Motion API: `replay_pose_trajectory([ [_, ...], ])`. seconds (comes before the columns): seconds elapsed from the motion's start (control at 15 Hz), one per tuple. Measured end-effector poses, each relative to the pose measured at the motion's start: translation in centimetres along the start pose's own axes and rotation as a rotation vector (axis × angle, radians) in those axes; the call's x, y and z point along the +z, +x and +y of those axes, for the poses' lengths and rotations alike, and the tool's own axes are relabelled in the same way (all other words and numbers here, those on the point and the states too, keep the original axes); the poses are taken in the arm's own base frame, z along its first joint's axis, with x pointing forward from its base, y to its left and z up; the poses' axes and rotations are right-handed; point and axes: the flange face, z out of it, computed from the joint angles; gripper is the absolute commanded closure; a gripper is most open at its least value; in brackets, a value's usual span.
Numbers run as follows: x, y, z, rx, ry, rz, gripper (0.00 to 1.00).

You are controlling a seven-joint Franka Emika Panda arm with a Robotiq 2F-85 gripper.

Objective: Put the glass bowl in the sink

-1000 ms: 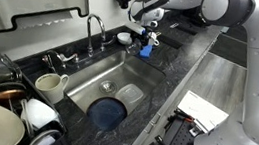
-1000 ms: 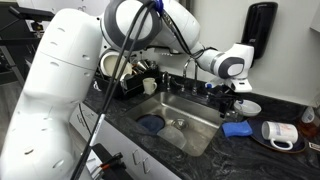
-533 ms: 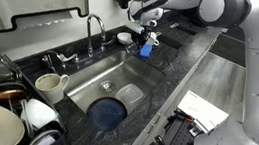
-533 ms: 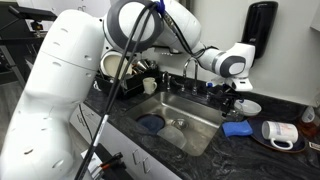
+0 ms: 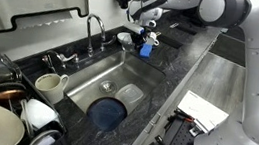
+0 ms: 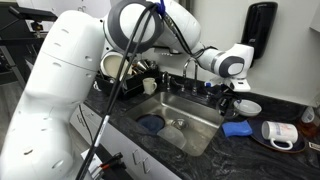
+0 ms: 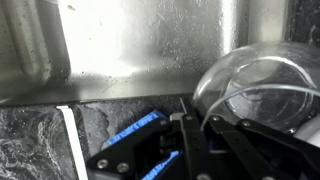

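In the wrist view the glass bowl [image 7: 262, 88] sits at the right on the dark counter, clear with a pale rim. My gripper [image 7: 198, 120] is shut on its near-left rim, one finger inside the bowl and one outside. In both exterior views the gripper [image 5: 142, 36] [image 6: 229, 101] reaches down at the far end of the sink [image 5: 119, 73] [image 6: 195, 135], beside the pale bowl [image 5: 126, 39] [image 6: 245, 106]. The bowl rests on the counter just past the steel basin's edge.
A blue sponge [image 7: 135, 132] [image 6: 236, 128] lies on the counter right by the gripper. A blue disc [image 5: 109, 112] lies in the basin near the drain. The faucet [image 5: 95, 30] stands behind. A white cup [image 6: 276, 132] lies nearby; dishes [image 5: 19, 103] crowd the other end.
The jaws have closed from wide open onto the bowl's rim. The arm has hardly shifted, but the bowl has tipped up in the grip.
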Motion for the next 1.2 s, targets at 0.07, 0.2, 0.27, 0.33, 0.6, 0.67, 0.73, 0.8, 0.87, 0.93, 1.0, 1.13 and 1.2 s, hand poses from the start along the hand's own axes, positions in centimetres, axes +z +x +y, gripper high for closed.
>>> replay_pose_trajectory([
  [0.07,0.2,-0.7,-0.1,-0.021,-0.007,-0.014,0.98],
  [0.2,0.7,-2.9,-0.3,-0.092,-0.037,-0.055,0.98],
  [0.27,1.0,-4.2,-0.4,-0.135,-0.058,-0.083,0.98],
  [0.33,1.3,-5.5,-0.3,-0.176,-0.083,-0.110,0.98],
  [0.6,2.3,-8.9,1.1,-0.278,-0.249,-0.222,0.98],
  [0.67,2.6,-9.1,1.7,-0.281,-0.299,-0.245,0.98],
  [0.73,3.0,-9.1,2.0,-0.278,-0.338,-0.261,0.98],
  [0.8,3.7,-9.0,2.2,-0.270,-0.371,-0.271,0.98],
  [0.87,4.5,-8.8,2.2,-0.262,-0.392,-0.275,0.98],
  [0.93,5.6,-8.5,2.0,-0.255,-0.406,-0.276,0.98],
  [1.0,6.7,-8.4,1.7,-0.251,-0.417,-0.277,0.98],
  [1.13,9.3,-8.4,1.2,-0.240,-0.438,-0.281,0.98],
  [1.2,10.6,-8.4,0.9,-0.231,-0.448,-0.280,0.98],
])
